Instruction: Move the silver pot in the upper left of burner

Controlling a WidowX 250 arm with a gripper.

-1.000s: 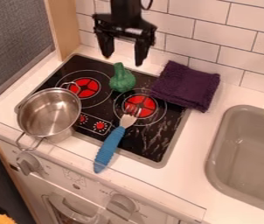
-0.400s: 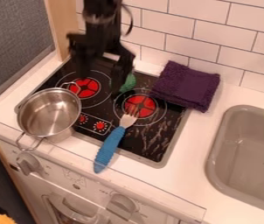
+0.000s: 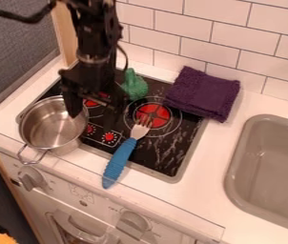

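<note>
The black gripper (image 3: 94, 119) hangs over the left part of the stove, open, one finger over the right side of the pot's opening and the other to the right of the pot. The silver pot (image 3: 49, 126) stands at the stove's left front edge, its near handle pointing toward the counter front. Its far rim and far handle are partly hidden behind the gripper. The black stove top (image 3: 172, 157) has two red burners; the left burner (image 3: 90, 102) is mostly covered by the gripper, and the right burner (image 3: 161, 116) shows.
A green toy vegetable (image 3: 134, 86) sits behind the right burner. A fork with a blue handle (image 3: 119, 162) lies across the stove's front, tines on the right burner. A folded purple cloth (image 3: 204, 93) lies at the back right, and a grey sink (image 3: 267, 167) is farther right.
The gripper has come down and toward the left front, from above the back of the stove to the pot's right side. The pot and the other objects have not moved.
</note>
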